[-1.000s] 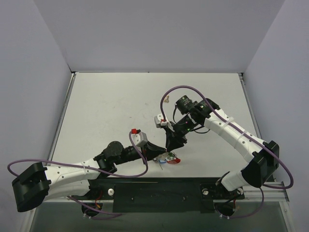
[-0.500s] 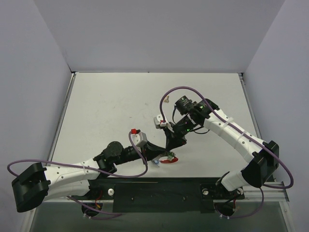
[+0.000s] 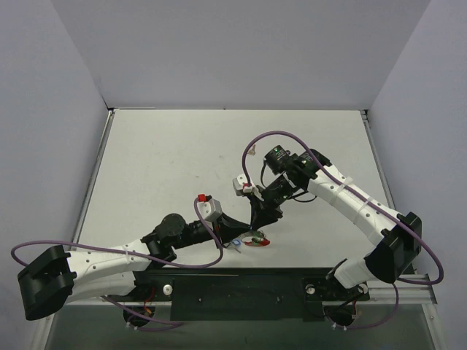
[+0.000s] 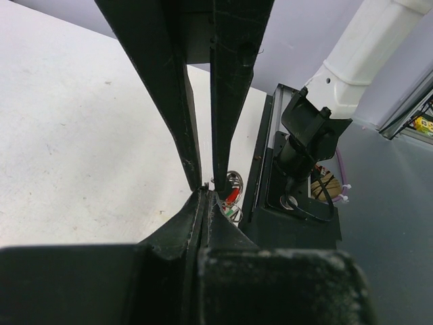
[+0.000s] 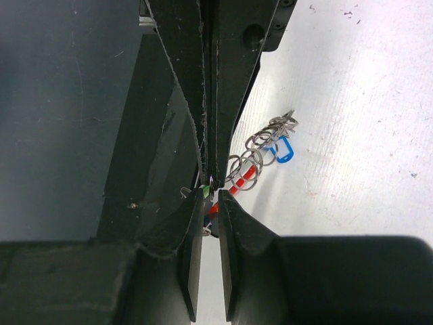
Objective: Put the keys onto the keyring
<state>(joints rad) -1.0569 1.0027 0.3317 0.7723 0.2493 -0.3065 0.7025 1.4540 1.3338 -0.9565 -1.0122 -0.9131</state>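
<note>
The left gripper reaches high over the table near the middle of its near edge, its fingers pressed tight together and their tips at the keys. The keys are a small bunch of silver rings with red and blue bits, held up above the table. The right gripper points down at the same bunch, its fingers a narrow slit apart; whether they pinch any of it I cannot tell.

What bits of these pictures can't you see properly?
1. Top view: the keys are too tiny to count, and the right gripper covers part of them.
2. Left wrist view: the left gripper and the dark fingers above it hide nearly all of the bunch.
3. Right wrist view: the close-set fingers hide whether anything is pinched at their tips.
</note>
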